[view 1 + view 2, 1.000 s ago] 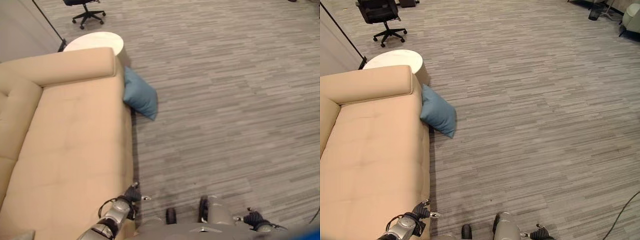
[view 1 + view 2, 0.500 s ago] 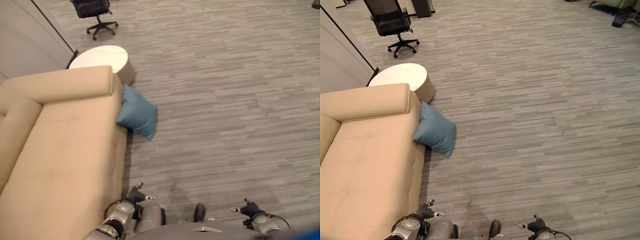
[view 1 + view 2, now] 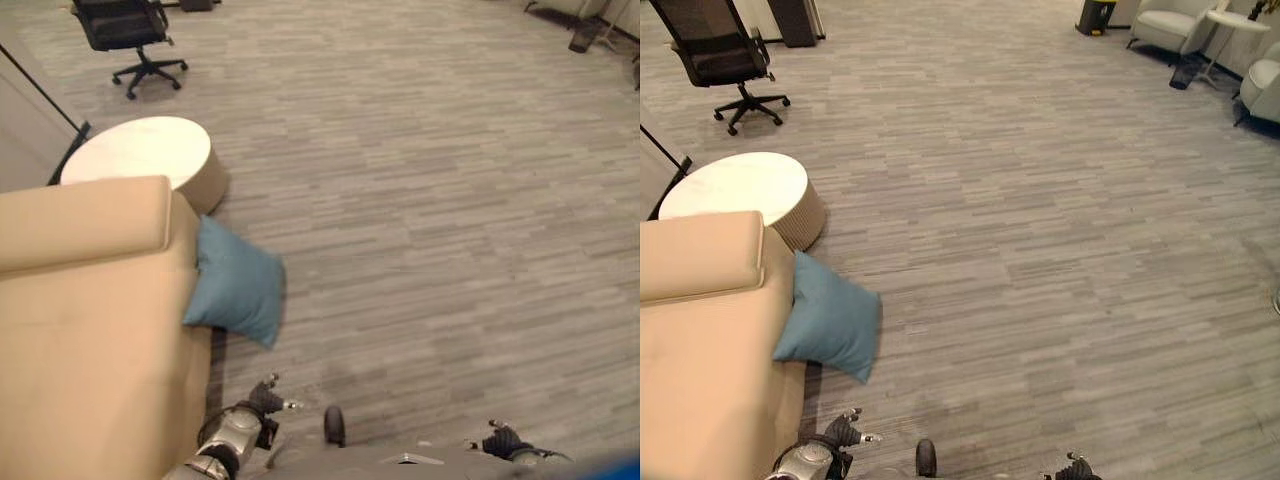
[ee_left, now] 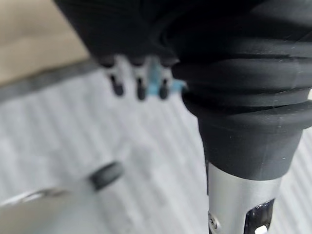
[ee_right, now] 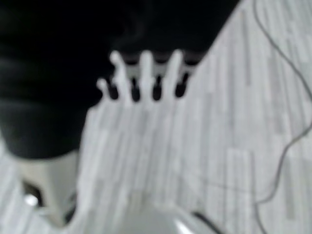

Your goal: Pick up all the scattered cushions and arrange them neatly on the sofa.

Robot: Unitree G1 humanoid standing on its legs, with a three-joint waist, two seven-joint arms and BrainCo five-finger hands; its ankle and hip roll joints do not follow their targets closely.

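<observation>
Soft square blue cushion against tan sofa

We see the sofa at the left, with the cushion on the floor leaning against its right side. A round side table stands just beyond the sofa's far end, an office chair farther back.
</observation>
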